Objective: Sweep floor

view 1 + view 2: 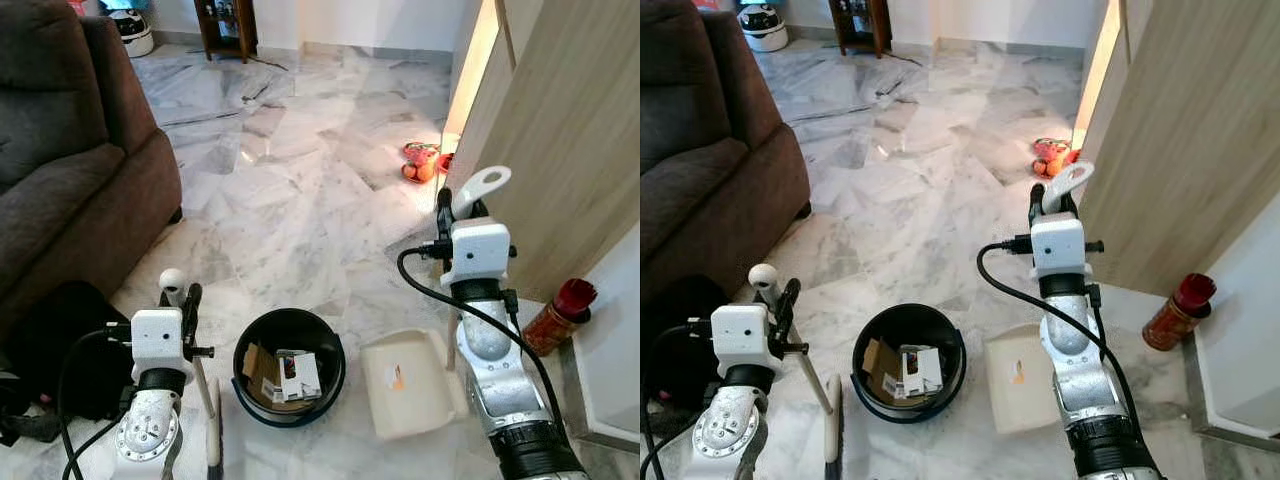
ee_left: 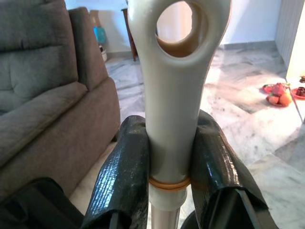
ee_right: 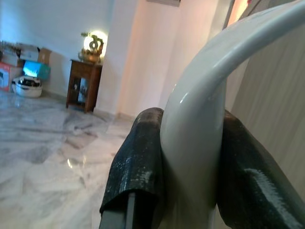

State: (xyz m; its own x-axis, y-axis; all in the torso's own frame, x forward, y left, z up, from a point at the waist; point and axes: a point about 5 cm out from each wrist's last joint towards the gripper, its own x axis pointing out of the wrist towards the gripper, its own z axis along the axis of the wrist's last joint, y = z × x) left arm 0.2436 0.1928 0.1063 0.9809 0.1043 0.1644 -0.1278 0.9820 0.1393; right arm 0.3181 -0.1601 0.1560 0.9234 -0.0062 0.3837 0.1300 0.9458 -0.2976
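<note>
— Floor of grey-veined white marble is stretching ahead, glare lying on it near the middle. Where is the broom sitting?

— Broom is standing at the lower left, its white head near the floor beside the bin, its shaft leaning up to the left gripper.

— Is that gripper clamping it?

— Yes. In the left wrist view both black fingers are pressing the pale handle just above an orange ring, below the hanging loop at its top.

— And the right gripper?

— It is squeezing the dustpan handle, which is rising as a white loop above the wrist. The right wrist view is showing the fingers tight on either side of the curved white plastic.

— Where is the dustpan resting?

— Its cream tray is lying on the floor just right of the bin, under the right arm, with a small orange scrap on it.

— What is the bin holding?

— Black and round, it is carrying cardboard pieces and a small printed box.

— What else is lying around?

— A brown sofa is filling the left side, a wooden panel is standing on the right, a red-capped jar is sitting at its foot, and a plate of fruit is lying farther off by the bright gap
</note>
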